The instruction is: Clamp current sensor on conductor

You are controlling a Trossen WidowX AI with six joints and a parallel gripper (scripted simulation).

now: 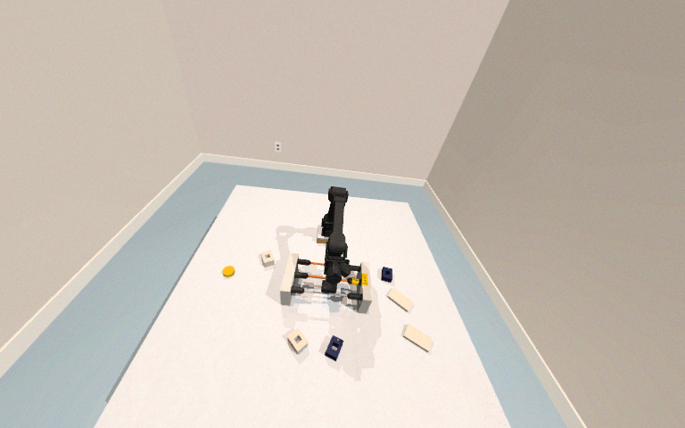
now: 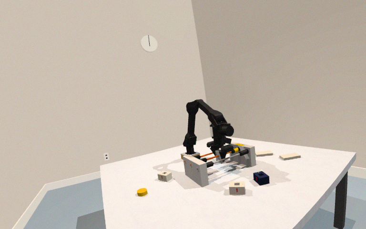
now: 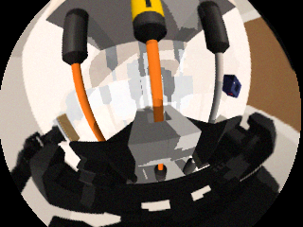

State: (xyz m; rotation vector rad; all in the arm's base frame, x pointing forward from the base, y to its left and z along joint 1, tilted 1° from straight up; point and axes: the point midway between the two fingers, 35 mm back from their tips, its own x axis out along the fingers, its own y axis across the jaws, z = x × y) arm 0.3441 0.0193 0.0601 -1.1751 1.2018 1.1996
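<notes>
A fixture [image 1: 321,277] with two cream end blocks holds three conductors side by side. The grey split-core sensor [image 3: 161,138] sits round this middle conductor. My gripper [image 3: 155,119] [image 2: 219,152] is shut on the sensor from both sides, low over the fixture. I cannot see the sensor's arrow or its latch. An orange conductor [image 3: 82,89] and a grey one [image 3: 218,82] run on either side.
Cream boxes [image 1: 268,258] [image 1: 297,341] and navy boxes [image 1: 334,347] [image 1: 386,274] lie around the fixture. A yellow disc [image 1: 228,270] lies to the left. Two tan slabs [image 1: 400,299] [image 1: 416,337] lie to the right.
</notes>
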